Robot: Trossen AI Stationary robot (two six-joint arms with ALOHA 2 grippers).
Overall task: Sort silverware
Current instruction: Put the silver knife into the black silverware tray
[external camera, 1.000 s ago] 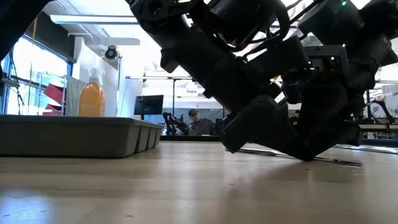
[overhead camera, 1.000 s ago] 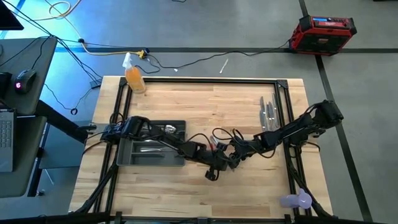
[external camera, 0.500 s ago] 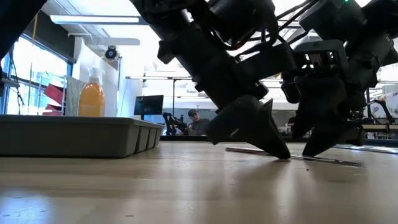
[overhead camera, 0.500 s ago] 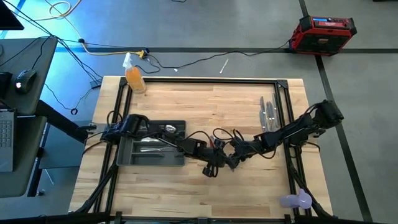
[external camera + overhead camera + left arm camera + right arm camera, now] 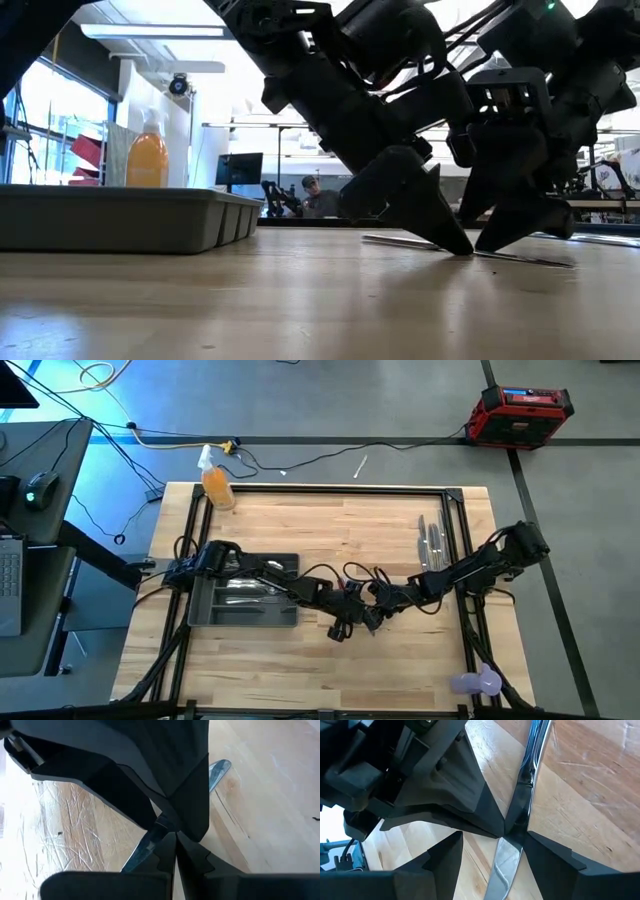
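Both pincers' tips meet over 1 knife (image 5: 512, 851), its middle hidden.

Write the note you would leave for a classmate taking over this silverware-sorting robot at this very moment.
Left gripper: down at the middle of the table, pinched shut on a knife that lies flat on the wood.
Right gripper: at the same spot, open, with a finger on each side of that knife.
Silverware: a few pieces already in the tray on the left; a small pile waits by the table's right edge.
Done: some pieces sorted.
Left: carry this knife to the tray, then sort the pile.
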